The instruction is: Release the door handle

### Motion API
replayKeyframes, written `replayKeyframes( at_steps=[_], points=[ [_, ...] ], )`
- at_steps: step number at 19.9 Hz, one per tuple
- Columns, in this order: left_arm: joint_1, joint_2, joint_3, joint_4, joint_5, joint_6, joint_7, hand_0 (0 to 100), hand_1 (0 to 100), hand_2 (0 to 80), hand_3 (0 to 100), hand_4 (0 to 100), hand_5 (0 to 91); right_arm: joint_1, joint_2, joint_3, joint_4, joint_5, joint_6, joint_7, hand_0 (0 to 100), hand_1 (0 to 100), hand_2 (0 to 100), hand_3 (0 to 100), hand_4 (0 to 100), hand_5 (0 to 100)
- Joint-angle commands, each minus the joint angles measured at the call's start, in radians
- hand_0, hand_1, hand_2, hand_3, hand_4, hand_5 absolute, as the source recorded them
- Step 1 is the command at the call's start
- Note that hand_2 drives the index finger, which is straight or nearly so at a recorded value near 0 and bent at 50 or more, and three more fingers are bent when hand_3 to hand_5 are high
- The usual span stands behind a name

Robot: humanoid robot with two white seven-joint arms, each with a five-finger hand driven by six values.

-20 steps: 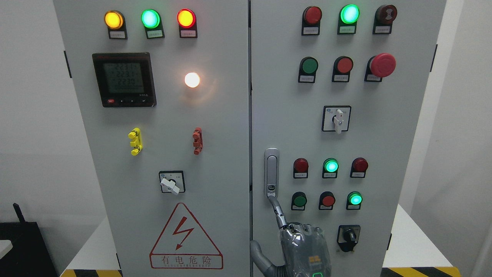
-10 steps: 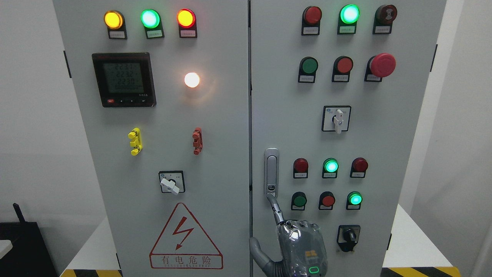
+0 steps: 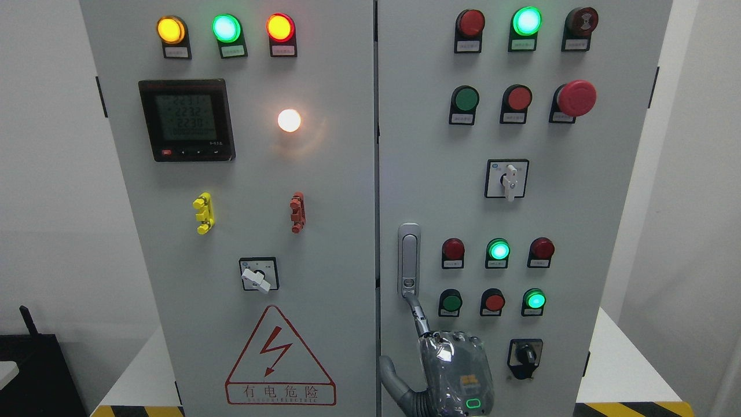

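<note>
The hand (image 3: 454,370), index finger (image 3: 418,315) extended and touching the handle's (image 3: 408,259) bottom end, grips nothing; withdrawing crookedly could snag the fingertip and tug the door (image 3: 579,231).

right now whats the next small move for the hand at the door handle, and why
Probably draw the hand down and back from the panel. One finger is extended, its tip at the lower end of the handle, which lies flush in its housing on the shut right door. The hand grips nothing, so lifting that fingertip away would finish the release.
</note>
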Motion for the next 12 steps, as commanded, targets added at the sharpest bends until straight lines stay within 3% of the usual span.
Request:
replayKeyframes(
  at_steps=[1,12],
  points=[
    [0.0,0.001,-0.014,0.02,0.0,0.001,-0.001,12,39,0.0,0,0,0.0,-0.004,0.001,-0.012,0.015,-0.001,0.001,0.001,35,34,0,100,100,100],
    [0.0,0.001,-0.014,0.02,0.0,0.001,-0.001,12,39,0.0,0,0,0.0,-0.001,0.001,-0.009,0.02,-0.001,-0.001,0.002,35,34,0,100,100,100]
  ],
)
